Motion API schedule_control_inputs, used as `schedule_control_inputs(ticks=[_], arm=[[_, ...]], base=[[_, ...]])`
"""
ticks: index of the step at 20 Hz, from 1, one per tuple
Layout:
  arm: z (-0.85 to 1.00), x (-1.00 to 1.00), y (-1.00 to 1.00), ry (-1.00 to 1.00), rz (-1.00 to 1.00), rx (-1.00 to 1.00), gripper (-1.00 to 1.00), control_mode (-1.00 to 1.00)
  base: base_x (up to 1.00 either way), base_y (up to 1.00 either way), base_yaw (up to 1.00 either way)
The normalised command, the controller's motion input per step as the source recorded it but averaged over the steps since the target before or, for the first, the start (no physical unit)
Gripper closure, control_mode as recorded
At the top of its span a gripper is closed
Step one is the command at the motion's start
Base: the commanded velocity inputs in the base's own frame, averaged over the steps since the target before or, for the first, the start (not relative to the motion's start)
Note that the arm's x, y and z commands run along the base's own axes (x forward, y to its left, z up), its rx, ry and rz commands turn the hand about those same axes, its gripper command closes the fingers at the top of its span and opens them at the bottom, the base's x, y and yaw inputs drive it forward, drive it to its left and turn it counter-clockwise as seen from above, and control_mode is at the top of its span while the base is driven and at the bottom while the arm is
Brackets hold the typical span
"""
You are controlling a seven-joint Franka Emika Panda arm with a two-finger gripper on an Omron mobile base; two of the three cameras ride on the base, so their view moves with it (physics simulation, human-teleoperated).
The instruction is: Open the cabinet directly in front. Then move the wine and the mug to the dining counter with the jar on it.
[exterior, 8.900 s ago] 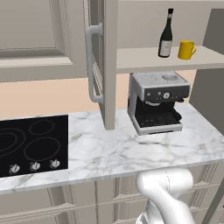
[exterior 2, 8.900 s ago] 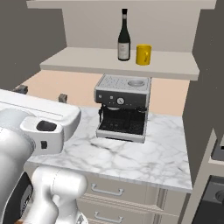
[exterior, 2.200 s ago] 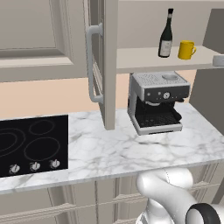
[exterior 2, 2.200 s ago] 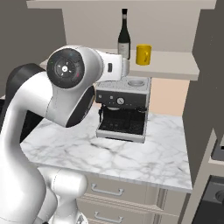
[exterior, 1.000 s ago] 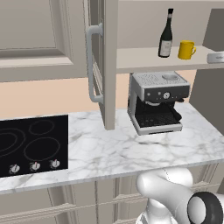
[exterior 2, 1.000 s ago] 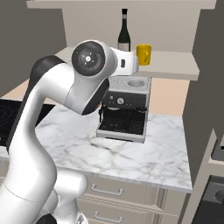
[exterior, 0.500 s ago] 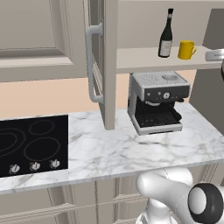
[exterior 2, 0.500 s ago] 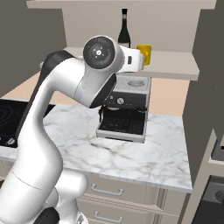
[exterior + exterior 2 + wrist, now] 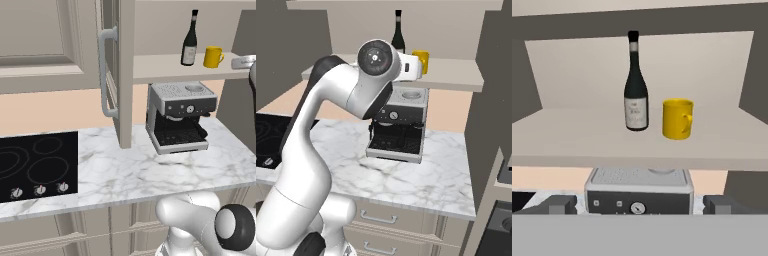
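The gripper (image 9: 640, 205) stands wide open, empty, facing the open cabinet (image 9: 637, 137). Dead ahead on the shelf stand the wine (image 9: 635, 85) and, just right of it, the mug (image 9: 677, 119) — glass, probably heavy, slippery; grasp the bottle's body.

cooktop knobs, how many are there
3, in a row along the front edge of the black cooktop: left knob, middle knob, right knob. More may be hidden beyond the picture's left edge.

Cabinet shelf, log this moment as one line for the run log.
cabinet: open | wine: upright on shelf | mug: on shelf beside wine, apart | gripper: open, facing shelf, holding nothing
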Motion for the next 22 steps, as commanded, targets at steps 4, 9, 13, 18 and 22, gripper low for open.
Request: schedule_control_inputs(ticks=[4,9,13,18,22], arm=[[-0.05,0.2,-0.04,0.0,0.0,0.0,-1.0,-1.0],[-0.02,0.22,-0.08,0.0,0.01,0.0,-1.0,-1.0],[0.0,0.21,-0.14,0.01,0.02,0.0,-1.0,-1.0],[0.0,0.21,-0.11,0.02,0.02,0.0,-1.0,-1.0],[-0.02,0.2,-0.09,0.03,0.02,0.0,-1.0,-1.0]], base=[[0.0,0.0,0.0],[0.0,0.0,0.0],[0.0,0.0,0.0],[0.0,0.0,0.0],[0.0,0.0,0.0]])
